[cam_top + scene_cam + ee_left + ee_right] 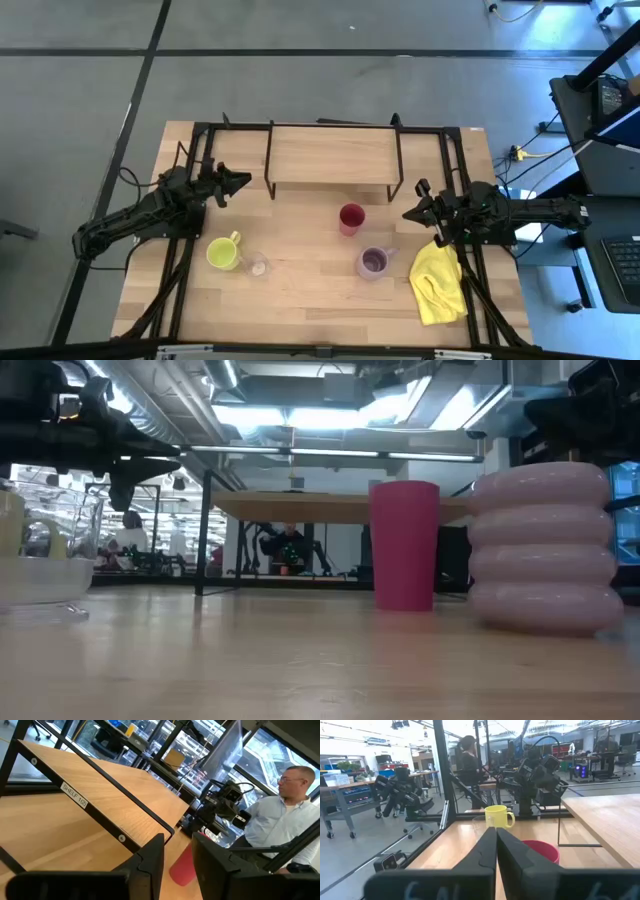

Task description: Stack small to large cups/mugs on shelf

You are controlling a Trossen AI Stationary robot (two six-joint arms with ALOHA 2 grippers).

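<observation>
Tabletop (310, 300) of pale wood is filling the middle of the high view, with both dark arms reaching in from its side edges. The left arm is lying along the left edge, elbow low, forearm angling up toward the centre; the left tool (240, 181) is hovering just off the shelf's left end, and its wrist view is showing the two fingers (150, 865) spread with a gap between them, holding nothing. The right arm is stretching in level from the right edge; the right tool (408, 213) is hanging near the shelf's lower right corner, its fingers (487, 850) pressed together on nothing.

The shelf (333, 155) is sitting at the upper centre of the tabletop on its black wire frame, its board bare. Below it a wide strip of open wood is running across the frame, and the cups are standing there, none touching another. A yellow cloth (438, 285) is lying crumpled at the lower right, near the edge and under the right arm. The lilac mug (373, 262) is standing just left of the cloth. The yellow-green mug (223, 253) is standing at lower left, handle toward the top. The red cup (351, 218) is standing nearest the shelf's front edge, between the two tools. The clear glass (258, 264) is standing just beside the yellow-green mug, on its right.
</observation>
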